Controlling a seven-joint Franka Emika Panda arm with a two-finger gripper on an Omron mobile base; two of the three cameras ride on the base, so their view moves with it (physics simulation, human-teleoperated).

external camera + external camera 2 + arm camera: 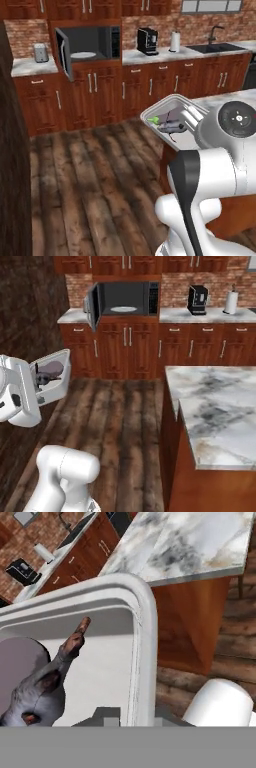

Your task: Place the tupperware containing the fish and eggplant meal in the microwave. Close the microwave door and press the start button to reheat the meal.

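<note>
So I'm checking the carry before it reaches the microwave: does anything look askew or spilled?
The tupperware is not askew: it is held in the air over the floor, roughly level with its open side facing up. The fish and eggplant meal sits inside; nothing looks spilled. The microwave door stands open.

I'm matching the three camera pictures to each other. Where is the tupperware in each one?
Left base view: tupperware right of centre, above the arm's white elbow.
Right base view: tupperware at the left edge, mid-height.
Hand view: tupperware across the left half, white rim arching over the fish.
Shared landmark: the coffee machine on the counter.
</note>
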